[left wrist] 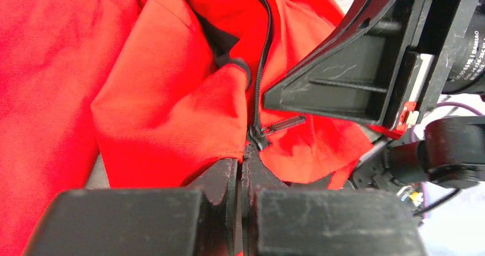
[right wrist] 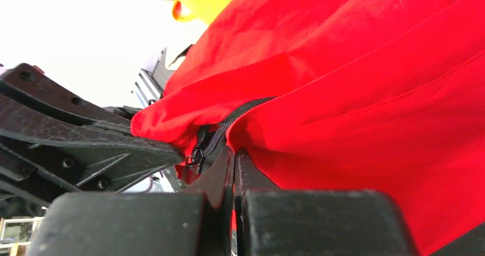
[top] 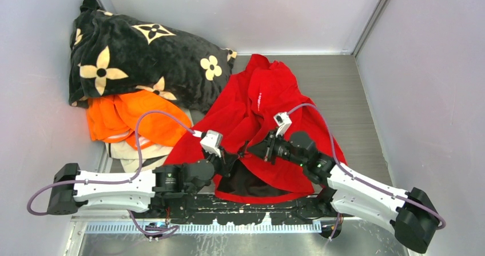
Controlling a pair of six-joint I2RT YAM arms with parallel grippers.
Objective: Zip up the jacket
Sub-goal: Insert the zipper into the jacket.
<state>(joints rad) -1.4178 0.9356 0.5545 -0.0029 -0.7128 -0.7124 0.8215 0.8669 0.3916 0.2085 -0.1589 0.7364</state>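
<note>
The red jacket (top: pixel 269 102) lies crumpled in the middle of the table, with its dark lining showing at the near hem. My left gripper (top: pixel 231 160) and right gripper (top: pixel 258 150) meet at that hem, tips almost touching. In the left wrist view the left gripper (left wrist: pixel 245 162) is shut on the jacket's edge just below the black zip slider (left wrist: pixel 258 137). Its pull tab (left wrist: pixel 286 123) sticks out to the right, and the zip teeth (left wrist: pixel 264 50) run upward. In the right wrist view the right gripper (right wrist: pixel 233 153) is shut on the jacket beside the slider (right wrist: pixel 197 153).
A black flower-patterned blanket (top: pixel 137 56) is piled at the back left. An orange garment (top: pixel 134 119) and a pale cloth (top: pixel 134 150) lie below it. Grey walls close in the table on the left, back and right. The right gripper's finger (left wrist: pixel 354 79) crowds the left wrist view.
</note>
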